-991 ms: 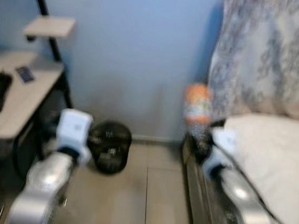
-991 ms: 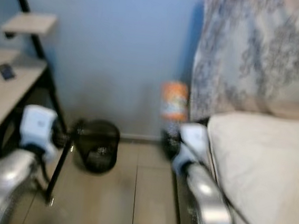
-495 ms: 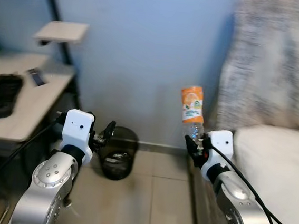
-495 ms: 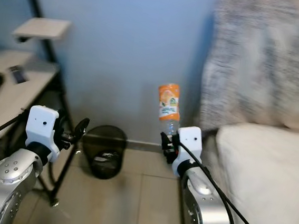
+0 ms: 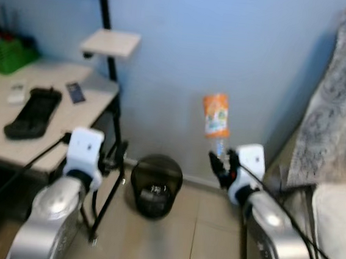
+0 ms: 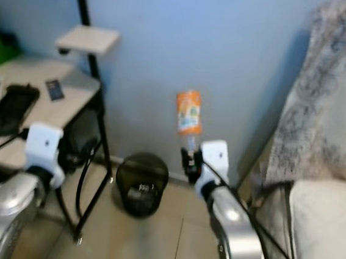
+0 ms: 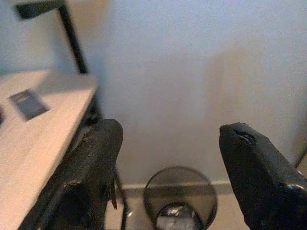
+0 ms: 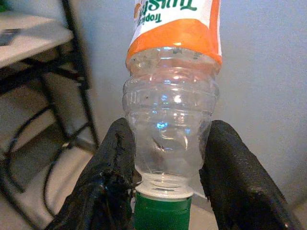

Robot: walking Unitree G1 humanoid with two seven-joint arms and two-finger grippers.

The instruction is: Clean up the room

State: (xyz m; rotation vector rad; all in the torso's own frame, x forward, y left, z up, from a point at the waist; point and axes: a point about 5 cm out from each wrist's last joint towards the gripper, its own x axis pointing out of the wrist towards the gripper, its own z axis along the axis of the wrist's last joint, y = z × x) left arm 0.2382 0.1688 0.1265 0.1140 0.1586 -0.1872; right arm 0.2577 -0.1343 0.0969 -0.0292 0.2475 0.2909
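Note:
My right gripper (image 5: 220, 164) is shut on an empty plastic bottle (image 5: 215, 116) with an orange label, held upside down with its green cap (image 8: 161, 212) toward the wrist. The black fingers (image 8: 115, 163) clamp the clear neck (image 8: 169, 143). A round black wire waste bin (image 5: 155, 185) stands on the floor against the blue wall, below and left of the bottle. My left gripper (image 7: 168, 158) is open with nothing between its fingers, pointing at the wall above the bin (image 7: 181, 199), beside the desk.
A light wooden desk (image 5: 34, 134) on black legs stands at the left, carrying a black keyboard-like object (image 5: 34, 111), a phone (image 5: 75, 92) and a green basket (image 5: 8, 55). A small shelf (image 5: 111, 41) hangs above it. A bed (image 5: 335, 231) with patterned fabric (image 5: 336, 121) lies at the right.
The camera has turned left, so the desk shows more and the bed has slid to the right edge. The bin now sits nearer the middle. The right gripper still holds the bottle.

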